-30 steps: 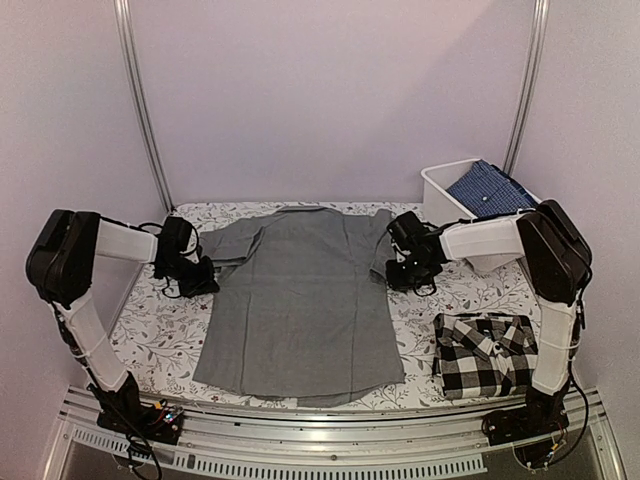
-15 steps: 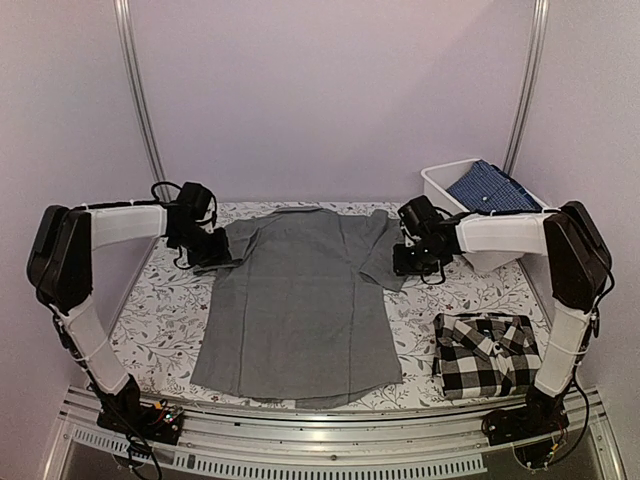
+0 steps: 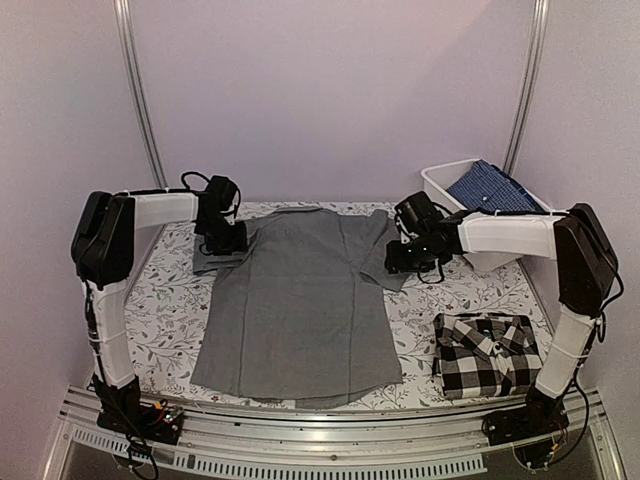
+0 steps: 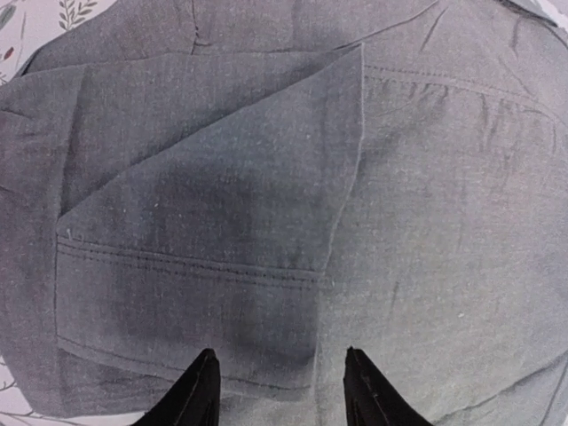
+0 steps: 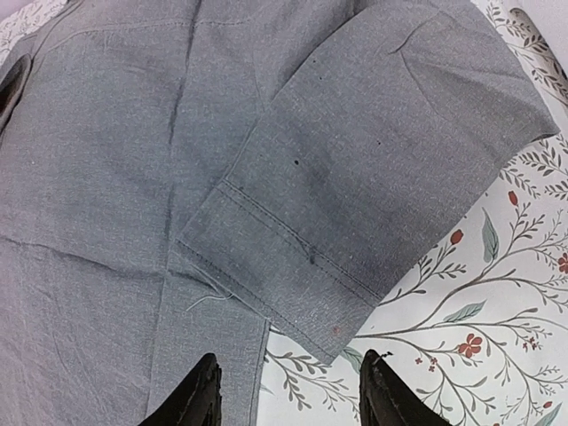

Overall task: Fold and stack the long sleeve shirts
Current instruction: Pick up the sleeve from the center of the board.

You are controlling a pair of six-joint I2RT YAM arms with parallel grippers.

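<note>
- Floral-print tablecloth [image 3: 160,320] covers the work surface, with both arms reaching to its far half.
- Left gripper [image 4: 280,355]: jaws parted with nothing between them, hovering just over the grey shirt's left shoulder area. Not gripping.
- Left sleeve [image 4: 213,257] is doubled over in a folded flap, partly on the shirt body. In the top view a bit of it pokes out past the shirt's left edge.
- Plain mid-grey collared cloth shirt [image 3: 300,300] lies spread flat at table centre, collar at the far edge and hem at the near edge. No buttons are visible, so it is likely back side up. The body is unfolded.
- Right sleeve [image 5: 373,204] is turned inward with its cuff angled toward the near side. The cuff end overlaps the shirt's side edge and the rest lies on the tablecloth.
- Right gripper [image 5: 293,357]: fingers spread and empty, hovering near the cuff end. It grasps nothing.
- Black-and-white checked cloth shirt [image 3: 485,352] sits as a folded rectangle at the near right, collar up, apart from the grey one. This one looks done.
- White plastic bin [image 3: 440,185] stands at the far right with blue patterned fabric [image 3: 490,188] inside. Can't tell whether that is another shirt to fold.
- Progress, my read: roughly half. One shirt is folded; the grey one has its sleeves about tucked.
- Left to do: tidy the sleeves, fold the body into a rectangle, then stack it with the checked one.
</note>
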